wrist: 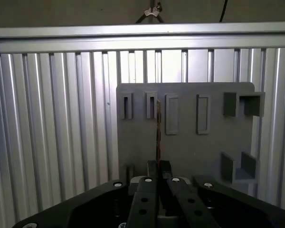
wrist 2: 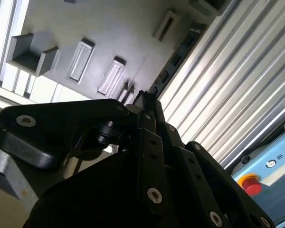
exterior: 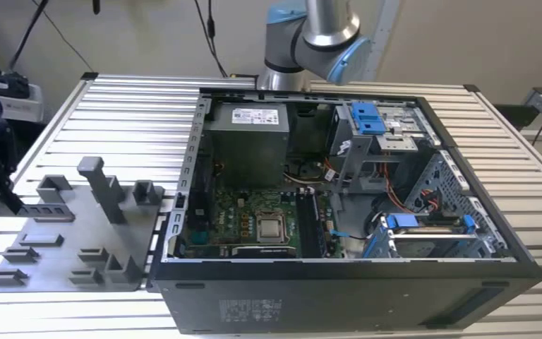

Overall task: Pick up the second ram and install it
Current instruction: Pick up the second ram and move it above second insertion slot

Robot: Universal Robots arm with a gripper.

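In the first wrist view the pincer (wrist: pixel 158 166) is squeezed tight on the second ram (wrist: pixel 157 128), a thin dark stick held edge-on over the grey plate (wrist: pixel 190 142) on the ribbed counter (wrist: pixel 61 133), away from the computer case (exterior: pixel 346 296).

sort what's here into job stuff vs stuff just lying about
Job:
gripper
second ram, clamped edge-on in the gripper
open computer case

Lying about:
grey fixture plate
slatted table
red button
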